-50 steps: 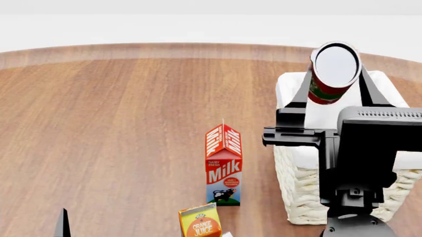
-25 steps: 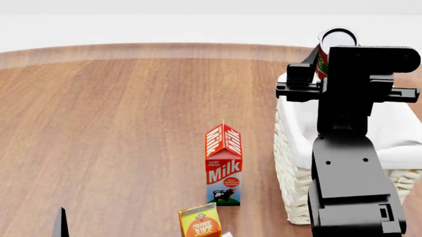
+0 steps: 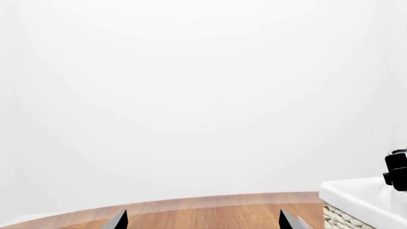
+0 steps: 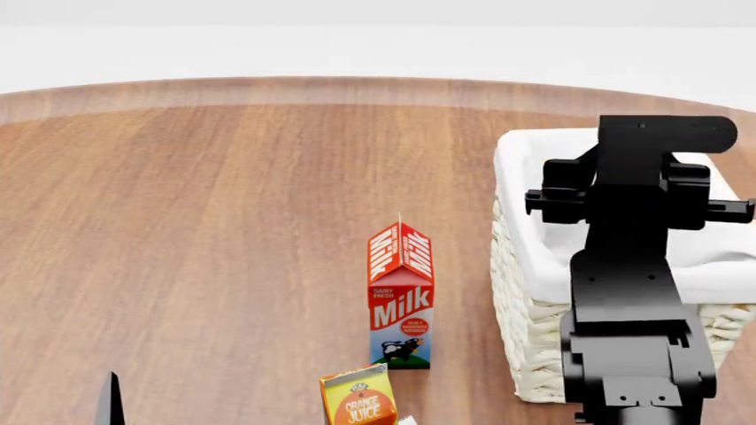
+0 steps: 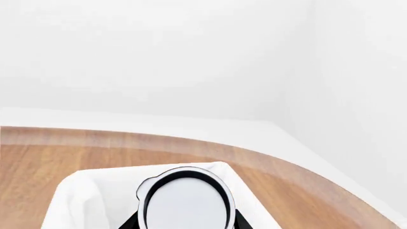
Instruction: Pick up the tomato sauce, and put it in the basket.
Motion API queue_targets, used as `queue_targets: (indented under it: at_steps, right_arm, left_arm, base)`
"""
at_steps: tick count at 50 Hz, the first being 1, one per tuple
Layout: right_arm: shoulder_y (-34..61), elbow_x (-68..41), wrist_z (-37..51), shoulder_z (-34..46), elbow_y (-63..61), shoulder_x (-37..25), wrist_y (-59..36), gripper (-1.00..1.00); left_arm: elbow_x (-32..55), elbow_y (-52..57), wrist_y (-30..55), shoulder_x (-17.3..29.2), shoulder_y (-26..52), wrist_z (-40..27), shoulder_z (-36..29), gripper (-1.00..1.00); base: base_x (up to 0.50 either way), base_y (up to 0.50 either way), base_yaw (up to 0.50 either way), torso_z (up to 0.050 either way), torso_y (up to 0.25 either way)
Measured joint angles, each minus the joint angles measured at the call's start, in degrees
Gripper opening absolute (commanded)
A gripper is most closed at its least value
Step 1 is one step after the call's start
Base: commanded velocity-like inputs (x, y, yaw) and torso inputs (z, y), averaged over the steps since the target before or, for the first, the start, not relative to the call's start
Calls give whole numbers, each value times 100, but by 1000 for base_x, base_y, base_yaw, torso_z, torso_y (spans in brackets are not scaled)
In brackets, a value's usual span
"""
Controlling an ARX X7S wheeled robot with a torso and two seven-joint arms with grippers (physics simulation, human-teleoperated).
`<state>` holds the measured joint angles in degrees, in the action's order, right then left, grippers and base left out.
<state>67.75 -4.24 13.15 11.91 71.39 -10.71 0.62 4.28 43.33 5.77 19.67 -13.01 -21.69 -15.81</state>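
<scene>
Right hand [image 5: 184,224] grips the tomato sauce [image 5: 186,202], a small cylindrical tin can whose silvery-white round top faces the right wrist camera, with black fingers [image 5: 130,222] just showing on either side of it. The can is held above the open inside of the basket [image 4: 520,292], a large rectangular cream-white woven wicker basket with a white cloth liner folded over its rim. In the head view the can itself is hidden behind the black right arm [image 4: 638,292], which rises from the near right edge and reaches over the basket, covering much of its middle.

The basket stands at the right side of the round brown wooden table [image 4: 212,221]. Left of the basket, apart from it, stands an upright red, white and blue milk carton [image 4: 401,295] with the word Milk on its front. Just nearer and slightly left of that is the top of a yellow and orange carton [image 4: 358,398] marked Orange Juice, cut off by the lower edge of the head view. Neither carton lies between the can and the basket.

Left hand [image 3: 203,223] is low at the near left, with only the dark tips of its two fingers [image 3: 117,220] visible, spread well apart with nothing between them. A single dark tip shows in the head view at the near left corner. Beyond the table the background is plain white.
</scene>
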Motion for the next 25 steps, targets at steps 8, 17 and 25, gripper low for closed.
queue_targets:
  at_steps: [8, 17, 25]
  right_arm:
    - [7, 64, -45, -147, 231, -19, -174, -100]
    - [-10, 149, -94, -252, 345, -28, -342, -100]
    - [-8, 200, -133, -313, 361, -32, -362, 100]
  left_arm:
    - [10, -18, -7, 13, 9, -16, -22, 100]
    - [19, -34, -10, 28, 19, -35, -45, 100]
    - [29, -38, -10, 43, 26, -53, -62, 100]
  base:
    - [0, 0, 0, 0, 0]
    - [0, 0, 0, 0, 0]
    - [0, 0, 0, 0, 1]
